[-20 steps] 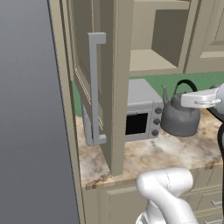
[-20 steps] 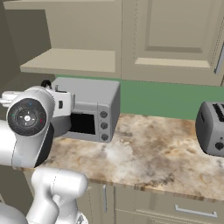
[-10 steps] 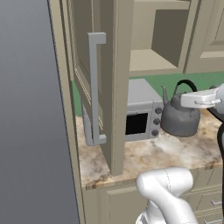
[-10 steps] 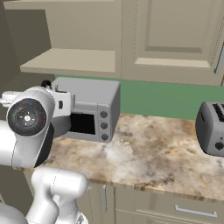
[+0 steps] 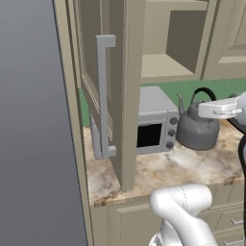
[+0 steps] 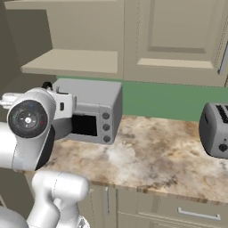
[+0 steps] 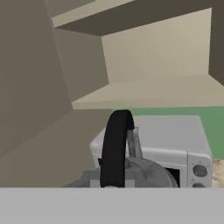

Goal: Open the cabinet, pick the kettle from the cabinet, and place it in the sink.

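The kettle, dark grey with a black arched handle, hangs just in front of the microwave, above the counter and outside the cabinet. My gripper reaches in from the right and is shut on the near side of that handle. The hand view looks down the handle onto the kettle's lid and body. The cabinet door stands swung open toward me, its long grey bar handle facing left. Its lower shelf is bare. The sink is out of view.
A grey microwave sits on the marble counter under the open cabinet. A toaster stands at the counter's right. A tall grey panel walls off the left. A closed upper cabinet door hangs right of the open one.
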Motion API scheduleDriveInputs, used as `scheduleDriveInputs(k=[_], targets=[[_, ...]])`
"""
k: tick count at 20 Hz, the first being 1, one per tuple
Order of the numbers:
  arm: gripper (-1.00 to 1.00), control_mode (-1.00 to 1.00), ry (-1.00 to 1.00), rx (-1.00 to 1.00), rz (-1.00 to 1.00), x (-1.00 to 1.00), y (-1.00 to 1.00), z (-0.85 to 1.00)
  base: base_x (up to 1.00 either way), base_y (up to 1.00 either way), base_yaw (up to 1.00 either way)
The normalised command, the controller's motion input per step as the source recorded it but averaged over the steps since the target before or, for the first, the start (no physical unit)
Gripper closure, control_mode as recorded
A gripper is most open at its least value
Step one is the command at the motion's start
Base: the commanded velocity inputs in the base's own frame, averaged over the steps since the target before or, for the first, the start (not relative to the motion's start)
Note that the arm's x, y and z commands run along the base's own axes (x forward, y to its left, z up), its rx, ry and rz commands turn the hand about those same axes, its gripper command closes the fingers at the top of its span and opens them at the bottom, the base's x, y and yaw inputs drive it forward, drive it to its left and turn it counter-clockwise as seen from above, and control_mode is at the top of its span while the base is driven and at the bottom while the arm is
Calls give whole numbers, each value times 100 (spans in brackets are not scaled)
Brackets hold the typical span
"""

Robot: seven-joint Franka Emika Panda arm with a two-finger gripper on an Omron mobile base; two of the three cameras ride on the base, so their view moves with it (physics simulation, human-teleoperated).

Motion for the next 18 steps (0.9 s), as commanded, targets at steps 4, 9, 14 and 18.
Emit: scheduleDriveInputs(k=[4,9,14,18], targets=[[100,100,0,0,0,0,0,0,-53,0,-5],[100,100,0,0,0,0,0,0,-61,0,-11],[100,100,0,0,0,0,0,0,-61,0,-13],[100,100,0,0,0,0,0,0,-59,0,-17]])
